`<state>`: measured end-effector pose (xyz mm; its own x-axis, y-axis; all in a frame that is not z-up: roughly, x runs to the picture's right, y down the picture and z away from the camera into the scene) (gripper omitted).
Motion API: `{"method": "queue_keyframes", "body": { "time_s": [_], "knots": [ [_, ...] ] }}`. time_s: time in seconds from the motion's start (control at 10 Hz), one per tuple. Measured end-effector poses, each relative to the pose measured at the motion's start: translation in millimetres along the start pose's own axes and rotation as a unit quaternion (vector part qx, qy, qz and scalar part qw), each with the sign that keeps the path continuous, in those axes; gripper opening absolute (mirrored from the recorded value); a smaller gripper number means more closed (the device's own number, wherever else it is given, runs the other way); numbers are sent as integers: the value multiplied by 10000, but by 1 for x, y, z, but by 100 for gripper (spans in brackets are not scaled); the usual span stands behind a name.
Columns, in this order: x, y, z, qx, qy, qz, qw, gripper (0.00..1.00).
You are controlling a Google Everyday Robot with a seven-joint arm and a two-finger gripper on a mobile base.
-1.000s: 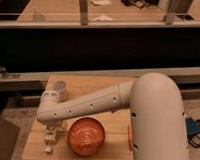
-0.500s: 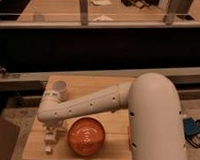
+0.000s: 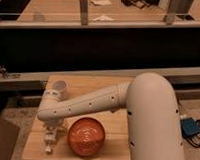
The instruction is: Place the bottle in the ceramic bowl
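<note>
Hand (image 3: 50,138) — low over table (image 3: 109,89), just beside ceramic bowl (image 3: 86,137)

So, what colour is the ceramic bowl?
Ceramic bowl: orange-red, white rings; camera view. Gripper beside it, image left.

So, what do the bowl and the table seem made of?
The bowl: probably glazed ceramic; orange-red, slightly glossy, white rings at its centre. The table: wood or wood laminate, by its pale matte brown top. The gripper hangs over the table, just left of the bowl.
</note>
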<state>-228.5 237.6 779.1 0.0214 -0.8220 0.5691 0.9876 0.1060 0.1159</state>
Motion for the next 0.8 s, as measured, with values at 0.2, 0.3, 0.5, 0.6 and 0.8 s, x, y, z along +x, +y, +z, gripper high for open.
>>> {"method": "queue_keyframes", "body": {
  "time_s": [0.2, 0.3, 0.5, 0.6, 0.8],
  "knots": [
    [0, -1, 3, -6, -35, -50, 10000, 68],
    [1, 0, 3, -10, -52, -79, 10000, 68],
    [1, 0, 4, -25, -94, -131, 9999, 67],
    [2, 1, 4, -19, -100, -110, 9999, 61],
    [2, 0, 4, 25, -113, -81, 9999, 48]
  ]
}}
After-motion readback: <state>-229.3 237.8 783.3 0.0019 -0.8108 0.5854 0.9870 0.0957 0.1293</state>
